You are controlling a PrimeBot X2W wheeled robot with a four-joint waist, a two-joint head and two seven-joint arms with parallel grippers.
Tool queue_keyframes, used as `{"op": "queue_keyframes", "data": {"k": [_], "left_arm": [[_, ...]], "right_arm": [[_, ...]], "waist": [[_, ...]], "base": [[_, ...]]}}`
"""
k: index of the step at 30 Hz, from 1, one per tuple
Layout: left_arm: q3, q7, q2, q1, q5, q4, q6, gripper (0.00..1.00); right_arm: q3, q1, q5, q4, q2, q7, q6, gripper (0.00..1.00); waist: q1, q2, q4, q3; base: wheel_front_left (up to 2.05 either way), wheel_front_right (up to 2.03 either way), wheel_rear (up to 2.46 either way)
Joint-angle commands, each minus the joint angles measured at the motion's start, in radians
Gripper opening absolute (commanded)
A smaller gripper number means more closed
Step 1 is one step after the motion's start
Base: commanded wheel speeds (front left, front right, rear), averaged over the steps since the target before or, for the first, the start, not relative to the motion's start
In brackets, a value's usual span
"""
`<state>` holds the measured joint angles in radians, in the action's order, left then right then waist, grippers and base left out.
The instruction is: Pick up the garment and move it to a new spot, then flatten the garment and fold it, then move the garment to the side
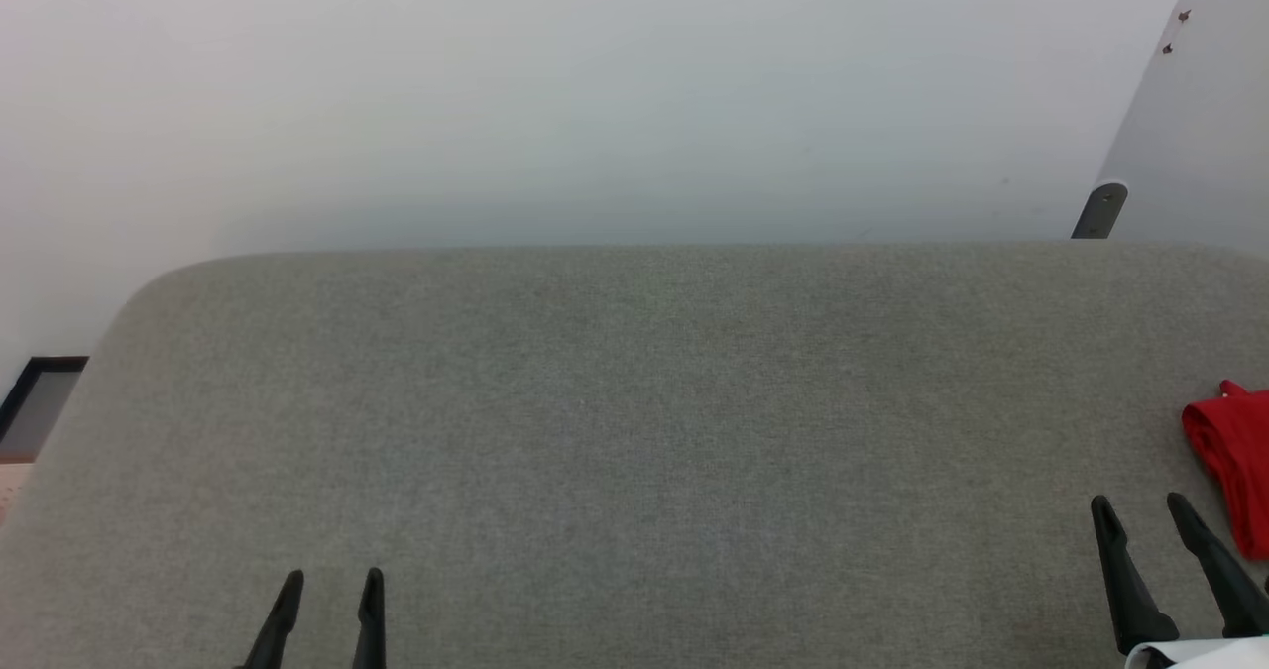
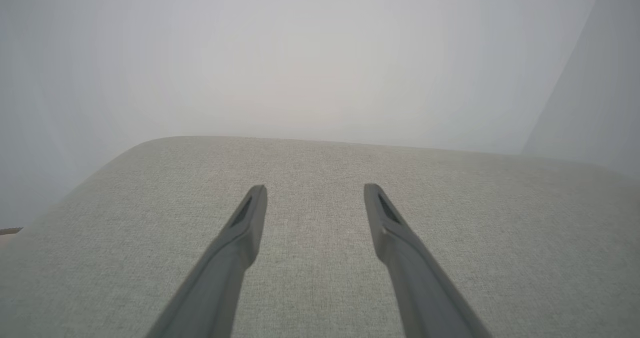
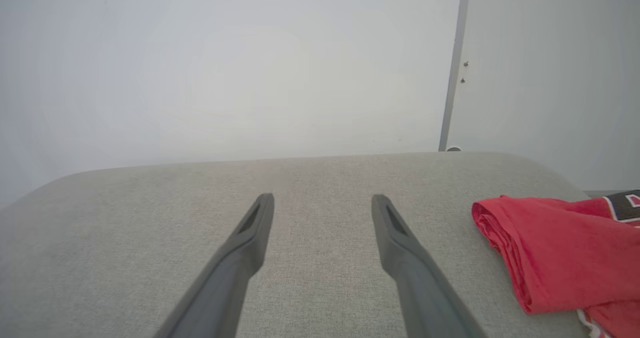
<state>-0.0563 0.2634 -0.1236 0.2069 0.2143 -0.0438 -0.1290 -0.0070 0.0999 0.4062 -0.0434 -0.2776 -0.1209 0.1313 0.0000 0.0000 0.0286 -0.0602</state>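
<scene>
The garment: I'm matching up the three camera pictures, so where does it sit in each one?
Head view: garment at the right edge, just right of the right gripper.
Right wrist view: lower right, bunched on the grey cushion.
Left wrist view: grey cushion beyond the open left gripper.
Shared landmark: the grey cushion's rounded far edge against the white wall.

Grey woven-fabric surface [image 1: 634, 421] with rounded far corners. Red garment [image 1: 1237, 456] lies on it at the right edge, bunched in layered folds, with a black patch outlined in white on its far side.
</scene>
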Motion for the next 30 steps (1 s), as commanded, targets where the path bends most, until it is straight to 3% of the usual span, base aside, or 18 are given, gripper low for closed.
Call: {"op": "queue_keyframes", "data": {"k": [1,16,30], "left_arm": [[-0.001,0.000,0.002,0.007,-0.010,0.004,-0.002,1.00],[-0.003,0.000,0.007,-0.008,-0.011,0.005,-0.002,1.00],[-0.012,0.000,0.013,-0.018,0.009,-0.011,-0.002,1.00]], "right_arm": [[-0.010,0.013,-0.010,0.013,0.008,0.006,-0.001,1.00],[-0.050,0.048,-0.041,0.117,0.080,0.058,-0.001,1.00],[-0.042,0.034,-0.032,0.127,0.112,0.063,-0.001,1.00]], "waist": [[0.0000,0.0000,0.000,0.001],[0.0000,0.0000,-0.002,0.008],[0.0000,0.0000,-0.014,0.005]], "base": [[0.00,0.00,0.00],[0.00,0.00,0.00],[0.00,0.00,0.00]]}}
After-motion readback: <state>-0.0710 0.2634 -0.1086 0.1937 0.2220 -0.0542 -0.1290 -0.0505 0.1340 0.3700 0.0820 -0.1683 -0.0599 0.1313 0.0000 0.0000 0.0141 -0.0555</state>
